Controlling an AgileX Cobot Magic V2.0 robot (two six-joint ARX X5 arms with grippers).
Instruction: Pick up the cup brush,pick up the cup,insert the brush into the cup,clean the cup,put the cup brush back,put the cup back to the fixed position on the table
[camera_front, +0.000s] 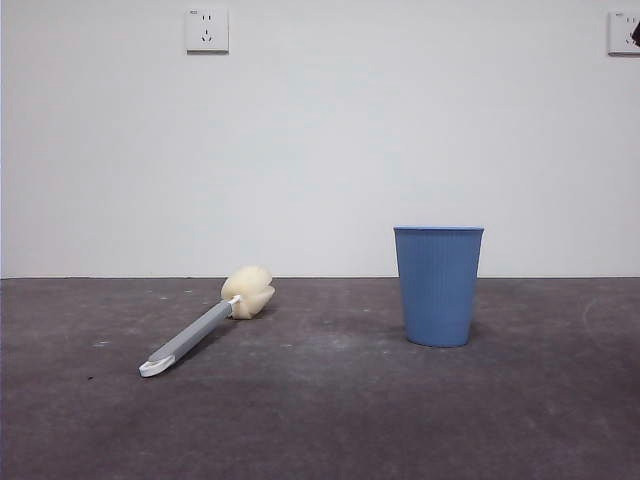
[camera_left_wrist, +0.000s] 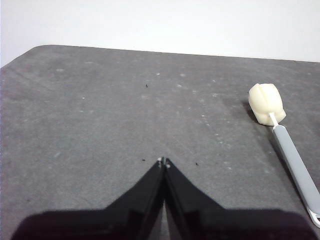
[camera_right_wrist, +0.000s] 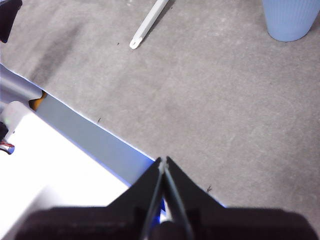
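Note:
The cup brush (camera_front: 205, 329) lies flat on the table (camera_front: 330, 420) at the left, its cream sponge head toward the wall and its white looped end toward me. The blue ribbed cup (camera_front: 438, 286) stands upright to its right, well apart from it. My left gripper (camera_left_wrist: 163, 162) is shut and empty above bare table, with the brush (camera_left_wrist: 285, 142) off to one side of it. My right gripper (camera_right_wrist: 163, 161) is shut and empty above the table's edge; its view shows the brush handle's end (camera_right_wrist: 147, 24) and the cup's base (camera_right_wrist: 290, 19) far off.
A white wall with two sockets (camera_front: 206, 30) stands behind the table. A black arm tip (camera_front: 635, 34) shows at the top right corner. The table's front edge and a pale metal frame (camera_right_wrist: 75, 130) lie under my right gripper.

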